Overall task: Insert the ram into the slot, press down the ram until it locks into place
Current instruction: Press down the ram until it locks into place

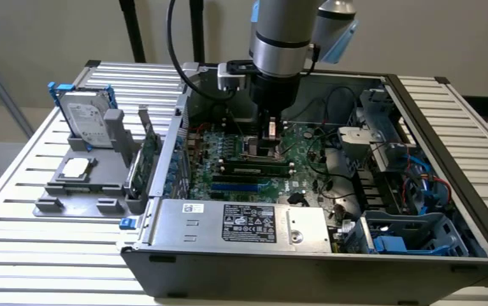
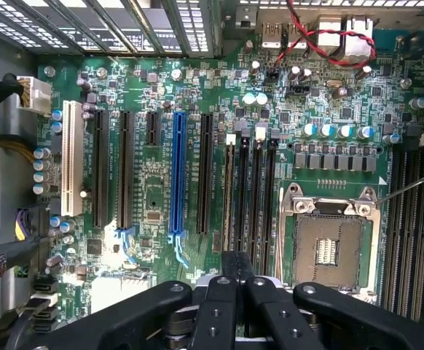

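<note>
The hand (image 1: 271, 137), fingers drawn close together and empty, hangs over the ram (image 1: 257, 170) lying flat in its slot (image 2: 229, 193), placed for pressing.

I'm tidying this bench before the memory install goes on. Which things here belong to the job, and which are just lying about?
Job:
tool, over the motherboard
ram, lying along the slots
black memory slots

Lying about:
hard drive
upright green card
loose chip on the grey fixture
</note>
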Available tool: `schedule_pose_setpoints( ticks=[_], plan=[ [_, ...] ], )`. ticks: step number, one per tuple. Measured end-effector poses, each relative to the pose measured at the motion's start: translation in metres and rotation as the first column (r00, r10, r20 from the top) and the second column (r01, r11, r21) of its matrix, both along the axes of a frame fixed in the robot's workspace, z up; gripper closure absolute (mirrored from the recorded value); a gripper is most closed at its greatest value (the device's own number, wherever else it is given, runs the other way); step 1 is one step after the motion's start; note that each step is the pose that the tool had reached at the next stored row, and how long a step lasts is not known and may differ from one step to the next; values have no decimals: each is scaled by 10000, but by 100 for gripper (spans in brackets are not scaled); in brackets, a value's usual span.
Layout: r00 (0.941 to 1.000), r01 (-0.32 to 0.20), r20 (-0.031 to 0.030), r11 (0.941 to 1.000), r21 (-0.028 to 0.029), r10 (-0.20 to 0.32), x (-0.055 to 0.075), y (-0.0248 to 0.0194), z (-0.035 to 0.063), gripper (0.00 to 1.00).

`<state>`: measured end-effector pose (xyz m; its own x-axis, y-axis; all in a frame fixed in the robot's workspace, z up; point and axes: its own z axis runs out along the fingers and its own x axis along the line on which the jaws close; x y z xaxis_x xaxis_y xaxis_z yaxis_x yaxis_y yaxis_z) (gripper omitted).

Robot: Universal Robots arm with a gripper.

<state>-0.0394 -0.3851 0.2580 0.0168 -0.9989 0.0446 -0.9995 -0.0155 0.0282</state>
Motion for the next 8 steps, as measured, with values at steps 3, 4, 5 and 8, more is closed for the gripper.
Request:
schedule_pose_setpoints(
  ticks=[3,4,5,8],
  plan=[
    [10000,3,0,10000,-1,-3,0,0,0,89],
    [10000,4,0,10000,0,-4,0,0,0,89],
    [10000,4,0,10000,-1,-4,0,0,0,89],
    [10000,9,0,10000,0,-9,0,0,0,89]
  ],
)
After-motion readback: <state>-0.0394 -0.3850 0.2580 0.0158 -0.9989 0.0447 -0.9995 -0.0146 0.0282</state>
